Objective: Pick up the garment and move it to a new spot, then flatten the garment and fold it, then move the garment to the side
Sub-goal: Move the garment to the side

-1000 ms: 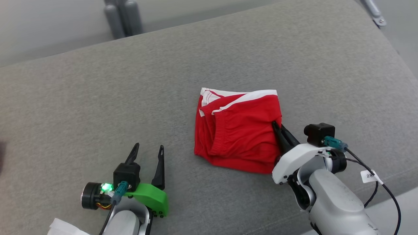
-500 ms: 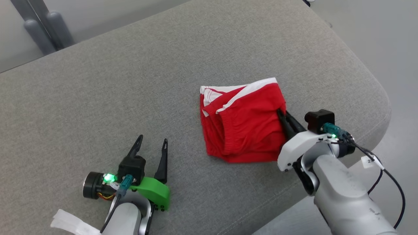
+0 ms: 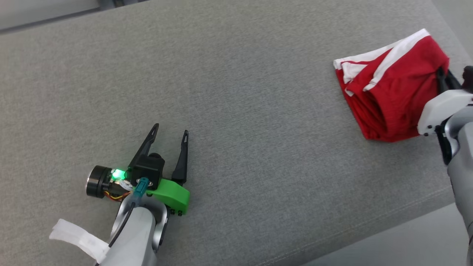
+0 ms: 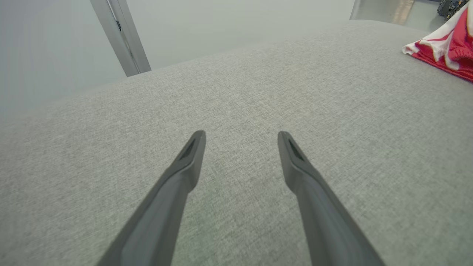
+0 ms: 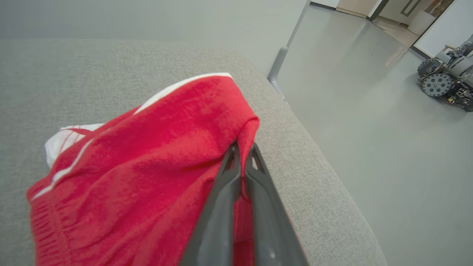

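Pinching the folded garment [image 3: 391, 85] at two o'clock, the right gripper [image 5: 242, 151] should slide it low and slowly, preserving folds; left gripper [image 3: 171, 128] fingers stand spread, idle.

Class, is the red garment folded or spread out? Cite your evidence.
Folded. The red garment lies in stacked layers, with two white waistband edges overlapping at one corner.

**Grey bench, one garment on it**

Bench [image 3: 236, 111]: padded, wide and flat, covered in grey woven fabric. A seam runs along the near edge. The right-hand corner is rounded. Pale floor [image 5: 369, 129] beyond it.

Garment [image 3: 391, 88]: red with white bands, folded and bunched, lying on the fabric close to the right edge.
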Motion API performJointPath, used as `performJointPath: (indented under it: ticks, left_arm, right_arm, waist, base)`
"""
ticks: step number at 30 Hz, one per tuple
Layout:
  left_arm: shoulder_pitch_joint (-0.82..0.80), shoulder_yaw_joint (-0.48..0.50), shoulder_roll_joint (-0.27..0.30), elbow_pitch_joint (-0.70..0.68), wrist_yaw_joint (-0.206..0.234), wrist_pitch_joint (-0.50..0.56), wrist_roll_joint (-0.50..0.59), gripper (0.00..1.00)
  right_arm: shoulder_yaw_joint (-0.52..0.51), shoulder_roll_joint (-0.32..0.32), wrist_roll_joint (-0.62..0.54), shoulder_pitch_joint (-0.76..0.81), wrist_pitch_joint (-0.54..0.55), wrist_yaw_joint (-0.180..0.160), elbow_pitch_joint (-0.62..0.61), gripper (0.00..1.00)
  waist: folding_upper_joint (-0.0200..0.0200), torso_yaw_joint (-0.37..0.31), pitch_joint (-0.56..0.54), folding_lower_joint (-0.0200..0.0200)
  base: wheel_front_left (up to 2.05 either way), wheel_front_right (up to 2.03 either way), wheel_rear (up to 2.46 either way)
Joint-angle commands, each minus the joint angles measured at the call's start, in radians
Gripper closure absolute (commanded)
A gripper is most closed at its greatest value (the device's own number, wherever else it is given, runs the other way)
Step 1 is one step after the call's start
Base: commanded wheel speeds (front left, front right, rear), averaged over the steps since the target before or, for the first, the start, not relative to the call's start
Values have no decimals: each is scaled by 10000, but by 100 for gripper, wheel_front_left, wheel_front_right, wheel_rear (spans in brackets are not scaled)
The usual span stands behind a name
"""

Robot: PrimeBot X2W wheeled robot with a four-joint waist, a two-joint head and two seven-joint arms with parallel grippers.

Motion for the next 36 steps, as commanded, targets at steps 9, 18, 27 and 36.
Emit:
performJointPath:
  ticks: [9,18,27,36]
  left_arm:
    - [-302,8,139,-102,11,5,227,0]
    - [-169,21,112,-12,89,30,73,0]
    - [272,316,-45,-133,275,1,-292,0]
    - [1047,1071,-95,23,653,-1,-574,0]
  right_arm:
    - [-3524,-609,-2397,-419,-3,-14,-157,84]
    - [-5030,177,-3822,-561,-3,-14,-1875,0]
    - [-2215,1364,-1891,611,-3,-14,-4063,0]
    - [-265,2042,-231,3076,-3,-14,-5438,0]
  waist:
    - [-1,1822,1682,0]
    - [-1,1793,1312,0]
    - [-1,2088,182,0]
    - [-1,2651,-1031,0]
  base:
    - [0,0,0]
    - [0,0,0]
    - [0,0,0]
    - [0,0,0]
